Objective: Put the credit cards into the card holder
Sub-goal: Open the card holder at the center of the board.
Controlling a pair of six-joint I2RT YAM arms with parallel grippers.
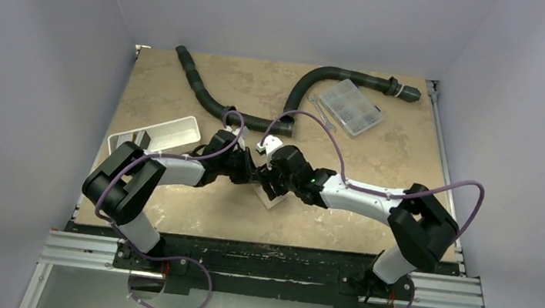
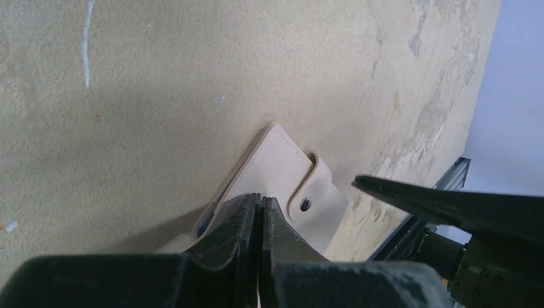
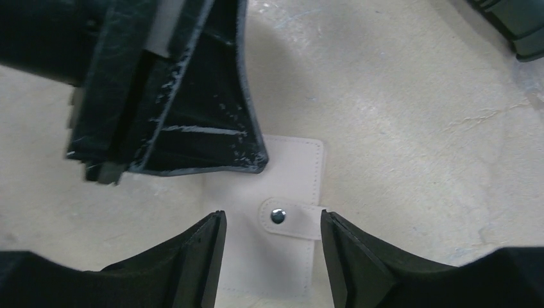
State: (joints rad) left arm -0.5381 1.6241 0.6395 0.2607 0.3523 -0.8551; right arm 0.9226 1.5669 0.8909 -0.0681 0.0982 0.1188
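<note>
The card holder (image 2: 282, 168) is a small tan wallet lying folded flat on the table, its snap tab (image 3: 277, 216) fastened. A bluish edge shows at its open side. In the top view it (image 1: 270, 199) lies under both wrists at the table's middle. My left gripper (image 2: 262, 200) is shut, its fingers pressed together with nothing visible between them, the tips just over the wallet's near edge. My right gripper (image 3: 272, 218) stands open just above the wallet, one finger on either side of the snap tab. The credit cards are not clearly visible in any view.
A white oblong tray (image 1: 171, 132) stands at the left with a dark flat shape at its near end. A clear compartment box (image 1: 350, 107) lies at the back right. A black ribbed hose (image 1: 210, 96) winds across the back. The two grippers nearly touch.
</note>
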